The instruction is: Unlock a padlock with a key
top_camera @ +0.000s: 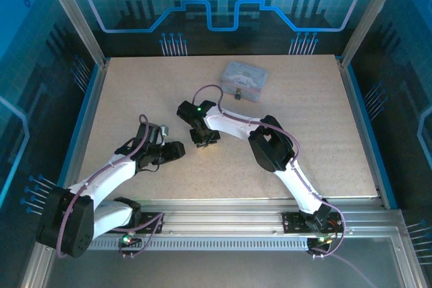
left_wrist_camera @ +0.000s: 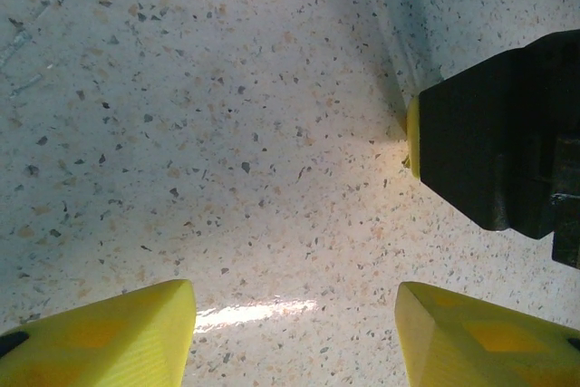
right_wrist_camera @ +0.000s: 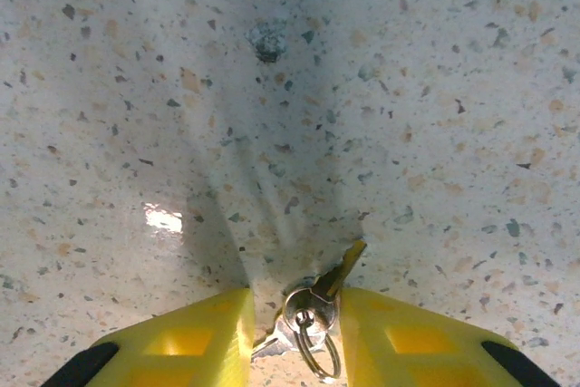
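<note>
The right gripper (right_wrist_camera: 294, 314) has its yellow fingers part open around a small bunch of keys, not yet closed on it, just above the speckled tabletop (top_camera: 304, 139). The key (right_wrist_camera: 345, 265), a brass-toned blade, pokes up and to the right out of the bunch, a silvery second key (right_wrist_camera: 270, 344) slants down to the left, and a thin wire ring (right_wrist_camera: 317, 355) hangs below the two. In the top view the right gripper (top_camera: 202, 141) points down at the middle of the table, and the left gripper (top_camera: 174, 151) lies just to its left, the two close together. The left wrist camera shows the left gripper (left_wrist_camera: 294, 324) released, its yellow fingertips (left_wrist_camera: 118, 337) spread wide over bare table, with the right gripper's black body and one yellow tip just ahead at the right. A grey embossed tin (top_camera: 244, 80) sits near the far edge, well apart from both grippers. A small dark speck (top_camera: 237, 96) at the tin's near side is too small to identify.
</note>
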Controlling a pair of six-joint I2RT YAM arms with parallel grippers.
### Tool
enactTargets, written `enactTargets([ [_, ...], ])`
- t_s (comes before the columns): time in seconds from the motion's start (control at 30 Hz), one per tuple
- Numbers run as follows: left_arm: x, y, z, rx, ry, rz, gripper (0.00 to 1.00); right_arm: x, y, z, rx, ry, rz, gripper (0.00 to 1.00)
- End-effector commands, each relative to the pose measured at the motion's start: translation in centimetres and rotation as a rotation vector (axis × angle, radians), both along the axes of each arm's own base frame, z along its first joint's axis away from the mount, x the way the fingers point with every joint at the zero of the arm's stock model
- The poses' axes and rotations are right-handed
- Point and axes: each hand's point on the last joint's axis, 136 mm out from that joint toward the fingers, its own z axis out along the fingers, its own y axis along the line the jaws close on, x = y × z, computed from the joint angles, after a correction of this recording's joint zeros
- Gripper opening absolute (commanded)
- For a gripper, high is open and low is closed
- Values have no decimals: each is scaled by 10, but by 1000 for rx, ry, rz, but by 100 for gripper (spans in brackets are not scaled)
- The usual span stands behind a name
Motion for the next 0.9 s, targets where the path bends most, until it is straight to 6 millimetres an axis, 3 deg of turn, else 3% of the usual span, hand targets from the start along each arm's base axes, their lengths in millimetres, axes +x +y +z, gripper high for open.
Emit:
enactTargets([
  [0.0, -7, -2, 1, -4, -3, -29, 61, -4, -11, -16, -55, 52, -8, 30],
  [0.4, -9, -1, 4, -3, -11, -26, 61, -9, -15, -25, -86, 91, 20, 23],
  [0.87, -9, 0, 5, -2, -16, -24, 61, -1, -10, -9, -33, 53, 45, 16],
])
